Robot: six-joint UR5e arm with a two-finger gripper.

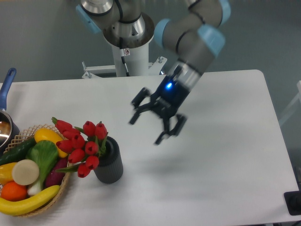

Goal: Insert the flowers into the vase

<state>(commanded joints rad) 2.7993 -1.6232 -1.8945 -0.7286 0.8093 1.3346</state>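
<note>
Sitting at the far left edge, a wicker basket [21,136] is holding toy fruit and vegetables [28,172]. Just right of it, the flowers [80,143] are leaning out leftward from the vase [109,165], stems in its mouth, buds overhanging the basket. Farther right, I am holding my gripper [146,128] above the table [225,155], fingers spread apart, gripping nothing, well apart from the vase.

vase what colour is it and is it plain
Dark grey, with ribbed sides; the vase shows best in the fixed camera view, beside the basket.
</note>
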